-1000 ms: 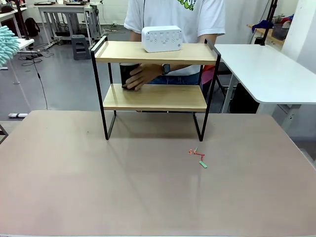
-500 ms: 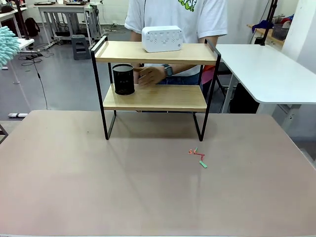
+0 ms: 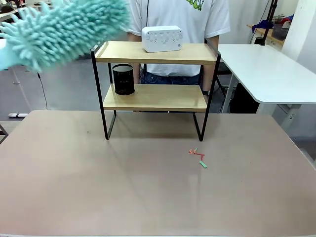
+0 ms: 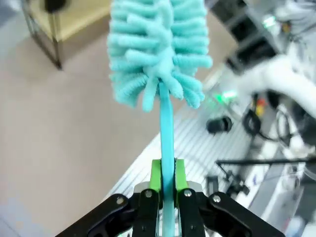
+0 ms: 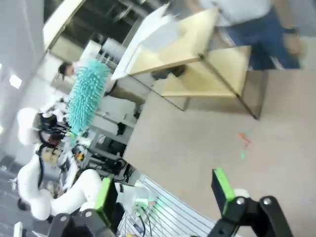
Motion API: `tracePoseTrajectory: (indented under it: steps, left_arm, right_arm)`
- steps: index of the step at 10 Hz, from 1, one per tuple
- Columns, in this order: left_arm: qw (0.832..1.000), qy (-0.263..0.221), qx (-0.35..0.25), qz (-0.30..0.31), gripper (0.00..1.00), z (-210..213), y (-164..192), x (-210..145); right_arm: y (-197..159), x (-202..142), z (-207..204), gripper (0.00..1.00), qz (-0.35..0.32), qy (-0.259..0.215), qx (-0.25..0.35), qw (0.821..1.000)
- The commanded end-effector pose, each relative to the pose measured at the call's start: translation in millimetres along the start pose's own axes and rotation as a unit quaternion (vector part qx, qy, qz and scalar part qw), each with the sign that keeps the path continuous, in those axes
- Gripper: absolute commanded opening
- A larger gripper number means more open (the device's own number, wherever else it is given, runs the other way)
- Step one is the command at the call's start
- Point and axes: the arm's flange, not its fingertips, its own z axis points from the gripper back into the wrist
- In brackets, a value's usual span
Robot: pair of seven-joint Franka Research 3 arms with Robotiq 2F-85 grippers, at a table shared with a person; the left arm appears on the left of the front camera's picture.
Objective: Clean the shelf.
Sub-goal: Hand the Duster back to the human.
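Observation:
The shelf (image 3: 155, 98) stands at the table's far side, a two-tier rack of light wood boards in a black frame. A white box (image 3: 162, 38) sits on its top board and a black cup (image 3: 123, 79) on the lower board's left end. A fluffy teal duster (image 3: 64, 30) hangs blurred at the upper left, its head beside the shelf's top left corner. My left gripper (image 4: 167, 183) is shut on the duster's teal handle (image 4: 166, 128), with the head (image 4: 157, 47) above it. My right gripper (image 5: 163, 190) is open and empty, high over the table, the shelf (image 5: 197, 64) far ahead of it.
A person in a white shirt (image 3: 177, 15) stands behind the shelf. Small red and green scraps (image 3: 198, 157) lie on the brown table (image 3: 148, 187) in front of the shelf's right leg. A white side table (image 3: 266, 69) stands at the right.
The person set the black cup on the lower board and drew the hand back. The teal duster swung in from the far left edge toward the shelf's top left corner.

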Motion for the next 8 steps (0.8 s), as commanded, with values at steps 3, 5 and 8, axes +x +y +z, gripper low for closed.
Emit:
tracePoseTrajectory:
  steps: [3,5,8]
  left_arm:
    - [0.958,0.239,-0.040,-0.153,0.12,-51.5,24.6,18.0]
    - [0.985,0.103,-0.080,-0.110,0.12,-41.6,-11.6,11.1]
    - [0.944,0.231,-0.123,-0.201,0.12,-99.0,-6.6,46.2]
  right_arm:
    - [15.9,5.0,-31.3,1.00,0.012,0.008,0.019,1.000]
    - [15.9,5.0,-31.3,1.00,0.012,0.008,0.019,1.000]
    - [23.9,22.5,-101.5,1.00,0.026,0.036,0.074,0.996]
